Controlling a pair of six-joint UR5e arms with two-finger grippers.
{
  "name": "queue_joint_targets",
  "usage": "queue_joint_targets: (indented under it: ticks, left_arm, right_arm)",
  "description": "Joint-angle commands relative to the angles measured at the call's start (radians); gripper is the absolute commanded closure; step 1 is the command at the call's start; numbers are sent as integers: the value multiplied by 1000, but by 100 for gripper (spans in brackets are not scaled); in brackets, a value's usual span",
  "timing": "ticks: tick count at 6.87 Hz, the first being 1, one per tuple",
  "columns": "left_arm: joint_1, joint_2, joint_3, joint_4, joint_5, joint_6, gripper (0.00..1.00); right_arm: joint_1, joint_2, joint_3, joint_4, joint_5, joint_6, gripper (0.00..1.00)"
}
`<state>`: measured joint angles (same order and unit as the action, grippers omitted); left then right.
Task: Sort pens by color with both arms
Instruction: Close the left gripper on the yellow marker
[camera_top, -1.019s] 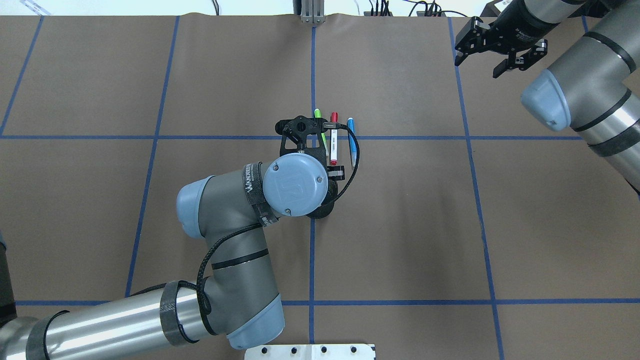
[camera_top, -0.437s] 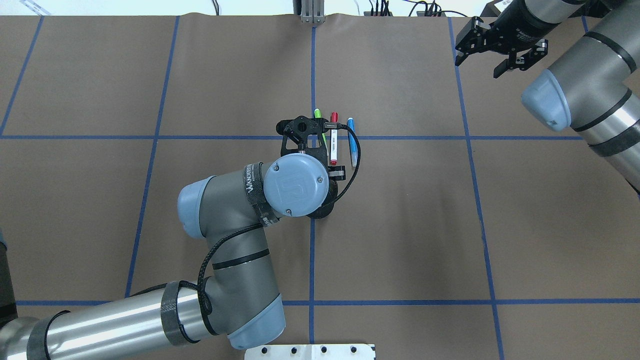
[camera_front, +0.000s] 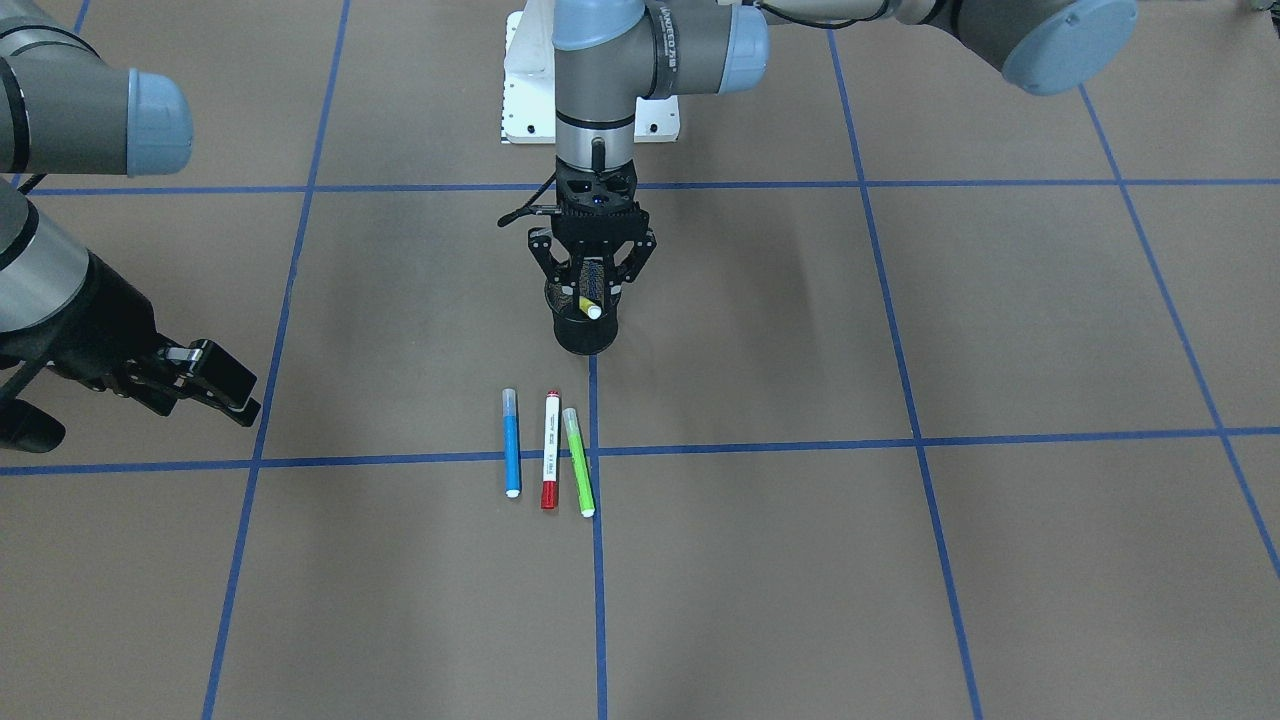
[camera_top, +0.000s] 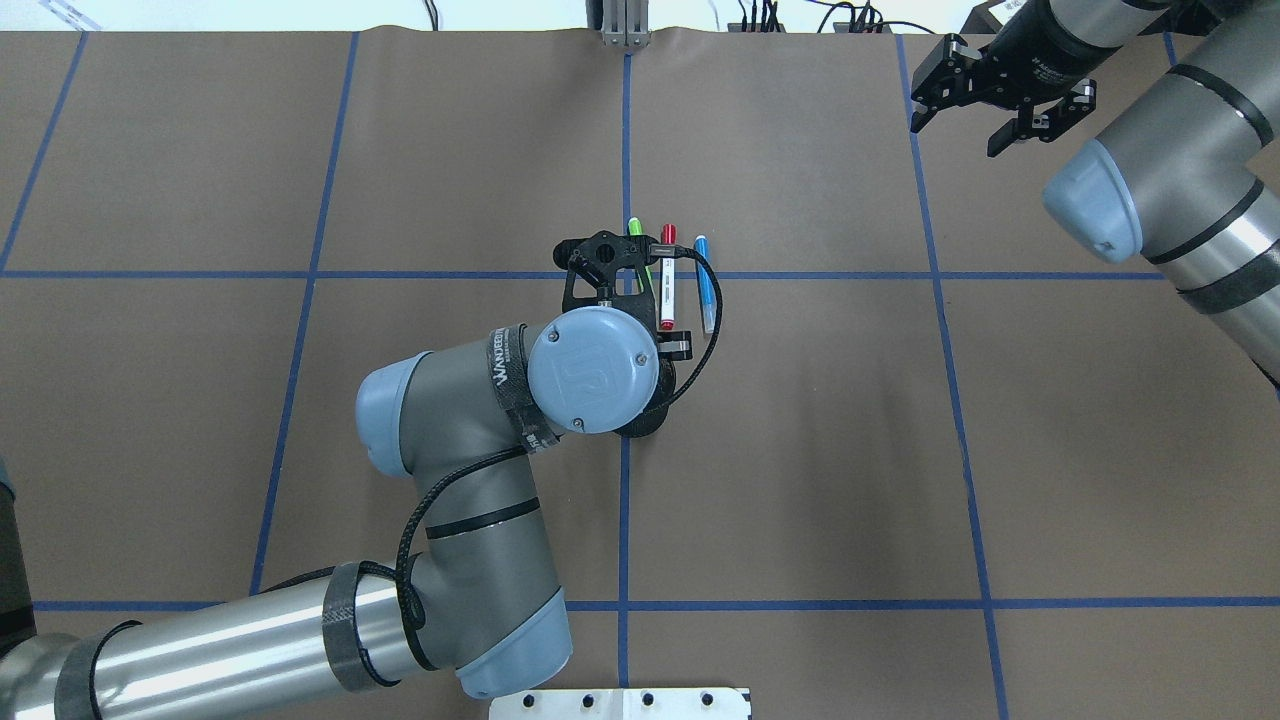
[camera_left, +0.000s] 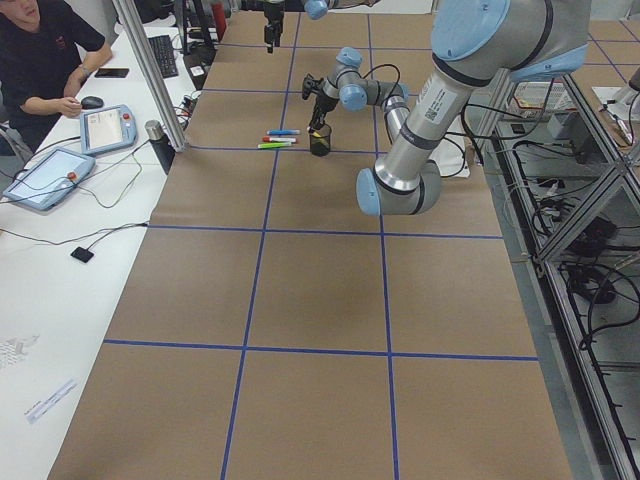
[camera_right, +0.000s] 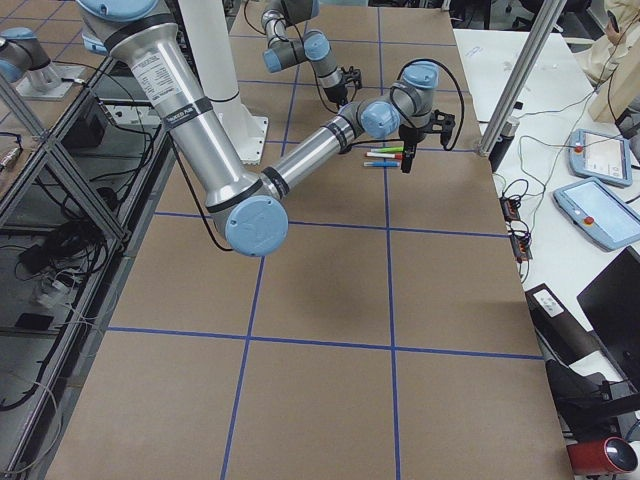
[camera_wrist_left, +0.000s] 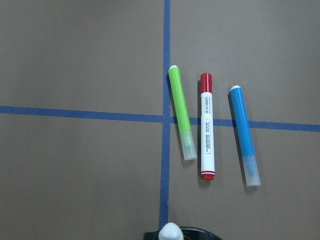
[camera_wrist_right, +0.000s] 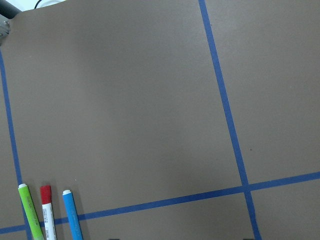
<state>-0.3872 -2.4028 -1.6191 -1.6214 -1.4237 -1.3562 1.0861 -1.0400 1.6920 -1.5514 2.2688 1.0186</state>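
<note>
A: So, left gripper (camera_front: 590, 293)?
B: Closing on yellow pen (camera_front: 584, 301) at mesh cup (camera_front: 585, 340) mouth, mid-table (camera_top: 800, 450); blue pen (camera_front: 511, 445), red-ended pen (camera_front: 549, 450), green pen (camera_front: 578, 462) just beside, well apart from edges; right gripper (camera_top: 955, 137) spread, empty, near far edge.

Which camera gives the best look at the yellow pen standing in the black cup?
The front-facing view: the yellow pen pokes from the black cup under the left hand. The left wrist view catches only its pale tip; overhead the arm hides it, the right wrist view misses it, side views are too distant.
</note>
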Motion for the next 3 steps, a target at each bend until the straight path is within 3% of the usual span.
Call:
queue_joint_targets:
  ticks: [1,3]
  left_arm:
    - [-5,1,2,0,3,3,59]
    - [-9,-2,1,0,3,2,59]
  right_arm:
    - [0,0,0,1,0,0,13]
    - [0,0,0,1,0,0,13]
